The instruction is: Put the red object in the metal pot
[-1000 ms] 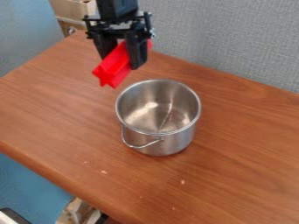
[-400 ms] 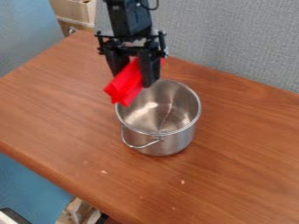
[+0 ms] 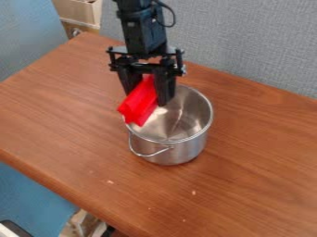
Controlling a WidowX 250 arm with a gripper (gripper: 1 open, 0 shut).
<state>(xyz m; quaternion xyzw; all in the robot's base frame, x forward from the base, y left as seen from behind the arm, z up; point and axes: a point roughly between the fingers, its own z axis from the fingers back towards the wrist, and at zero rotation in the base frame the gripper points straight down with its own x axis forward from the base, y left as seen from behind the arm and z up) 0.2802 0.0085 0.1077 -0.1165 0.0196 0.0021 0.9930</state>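
The red object (image 3: 139, 103) is a bright red flat bar hanging tilted from my gripper (image 3: 150, 81), which is shut on its upper end. Its lower end hangs over the left rim of the metal pot (image 3: 170, 122), partly inside the opening. The pot is round and shiny, stands upright on the wooden table (image 3: 62, 111), and its thin wire handle (image 3: 151, 155) lies down against the near side. My black arm comes down from the top of the view, right above the pot's back-left edge.
The table's near edge runs diagonally across the lower left, with blue floor beyond it. A grey wall stands behind the table. A beige object (image 3: 82, 13) sits at the top left, off the table.
My gripper has moved right and down with the red object, from beside the pot's back left to over its left rim. The pot has stayed in place.
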